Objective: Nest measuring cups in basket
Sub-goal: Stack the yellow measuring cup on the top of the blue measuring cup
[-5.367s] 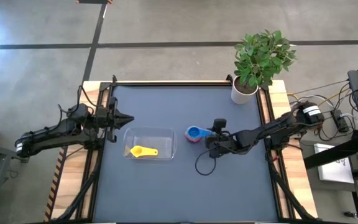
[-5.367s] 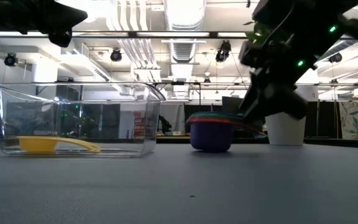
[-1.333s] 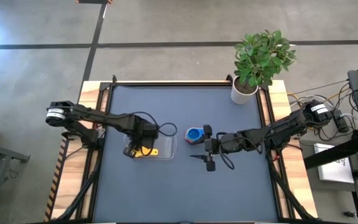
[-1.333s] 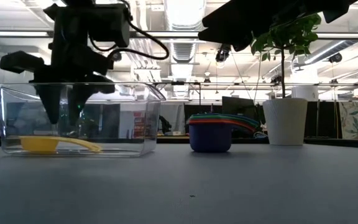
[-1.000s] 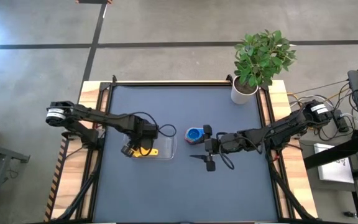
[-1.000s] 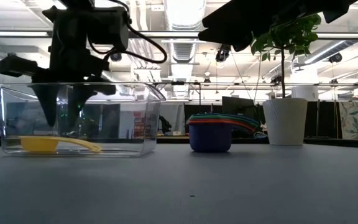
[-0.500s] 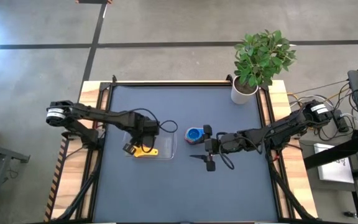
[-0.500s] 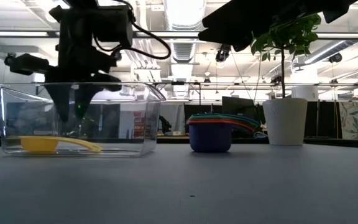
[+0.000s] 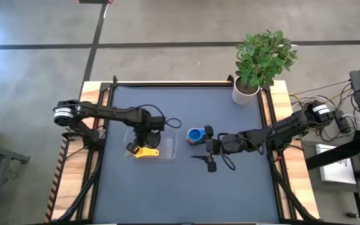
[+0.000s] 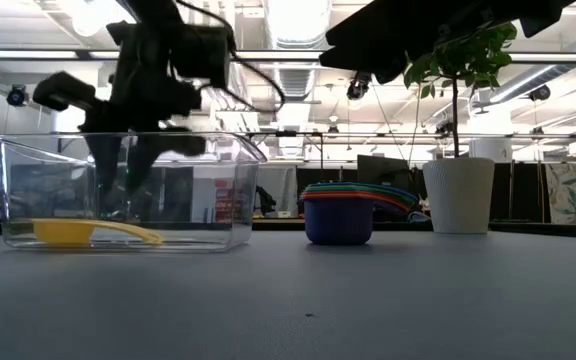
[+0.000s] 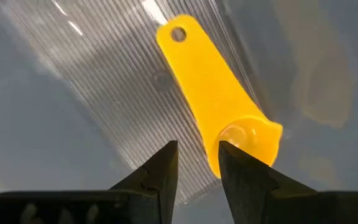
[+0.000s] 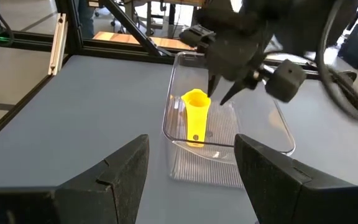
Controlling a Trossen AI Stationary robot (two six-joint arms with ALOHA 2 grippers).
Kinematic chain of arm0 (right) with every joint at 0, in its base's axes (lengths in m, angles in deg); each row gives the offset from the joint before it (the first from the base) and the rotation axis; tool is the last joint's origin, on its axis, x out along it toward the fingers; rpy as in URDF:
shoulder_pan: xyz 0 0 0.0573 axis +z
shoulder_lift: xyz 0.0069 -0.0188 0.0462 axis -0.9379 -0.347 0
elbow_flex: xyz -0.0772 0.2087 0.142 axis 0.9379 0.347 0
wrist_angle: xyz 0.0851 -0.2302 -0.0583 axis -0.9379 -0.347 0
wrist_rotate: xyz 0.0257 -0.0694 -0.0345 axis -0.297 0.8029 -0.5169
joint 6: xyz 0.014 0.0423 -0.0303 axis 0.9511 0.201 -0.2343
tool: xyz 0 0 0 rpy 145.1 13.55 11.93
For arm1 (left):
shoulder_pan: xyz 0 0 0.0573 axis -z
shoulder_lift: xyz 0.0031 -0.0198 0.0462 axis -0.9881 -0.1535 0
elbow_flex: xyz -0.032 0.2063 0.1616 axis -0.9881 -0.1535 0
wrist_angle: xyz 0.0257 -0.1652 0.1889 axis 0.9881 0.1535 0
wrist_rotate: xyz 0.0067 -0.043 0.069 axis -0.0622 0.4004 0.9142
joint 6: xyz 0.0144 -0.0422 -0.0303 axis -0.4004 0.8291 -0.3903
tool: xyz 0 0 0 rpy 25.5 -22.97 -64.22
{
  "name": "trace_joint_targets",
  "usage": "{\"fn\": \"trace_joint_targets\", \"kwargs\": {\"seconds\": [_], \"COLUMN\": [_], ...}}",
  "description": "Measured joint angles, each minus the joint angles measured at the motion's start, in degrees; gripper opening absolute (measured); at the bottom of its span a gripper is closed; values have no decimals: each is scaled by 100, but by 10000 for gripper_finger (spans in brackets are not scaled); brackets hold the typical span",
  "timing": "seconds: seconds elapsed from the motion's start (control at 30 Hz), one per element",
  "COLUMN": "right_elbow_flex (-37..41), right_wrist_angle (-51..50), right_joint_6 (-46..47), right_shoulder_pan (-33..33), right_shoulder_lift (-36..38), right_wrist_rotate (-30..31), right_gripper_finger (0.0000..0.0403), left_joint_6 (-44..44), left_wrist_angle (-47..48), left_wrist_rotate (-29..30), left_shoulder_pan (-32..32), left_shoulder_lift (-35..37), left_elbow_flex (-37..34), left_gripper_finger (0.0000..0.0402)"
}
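Note:
The clear basket (image 9: 170,154) stands left of the table's middle, and the yellow cup (image 9: 145,151) lies on its floor, bowl toward the near left. My left gripper (image 9: 144,139) hangs inside the basket, pointing down, its fingers a little apart just above the yellow cup (image 11: 210,93) and clear of it in the low view (image 10: 120,205). A nested stack of cups (image 9: 195,135), blue on top, stands on the table right of the basket. My right gripper (image 9: 209,149) is about half open and empty beside the stack.
A white pot with a green plant (image 9: 245,94) stands at the table's far right corner. A black cable loops off the left arm over the basket's far side (image 9: 167,123). Bare table lies along the near edge (image 9: 180,194).
My left gripper has moved inside the basket toward the table's right edge and a little toward the far edge, turning about its wrist, and has sunk a long way. The yellow cup and the stack have stayed where they were.

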Motion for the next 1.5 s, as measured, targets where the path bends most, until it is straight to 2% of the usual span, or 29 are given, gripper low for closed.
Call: {"fn": "trace_joint_targets", "kwargs": {"seconds": [0.3,0.73,0.87,1.27,1.5], "right_elbow_flex": [4,4,4,4,4], "right_wrist_angle": [-44,-114,-111,-131,-131], "right_joint_6": [9,12,11,9,-15], "right_shoulder_pan": [-1,1,-1,-1,-1], "right_shoulder_lift": [-2,-4,-4,-4,-4], "right_wrist_rotate": [0,0,2,2,3], "right_gripper_finger": [226,226,226,226,226], "left_joint_6": [69,63,27,-102,-63], "left_wrist_angle": [118,423,580,596,736], "left_wrist_rotate": [72,-242,13,299,953], "left_shoulder_pan": [-11,19,19,73,286], "left_shoulder_lift": [-561,79,132,88,181], "left_elbow_flex": [35,-17,-20,-15,-15], "left_gripper_finger": [97,97,97,97,97]}}
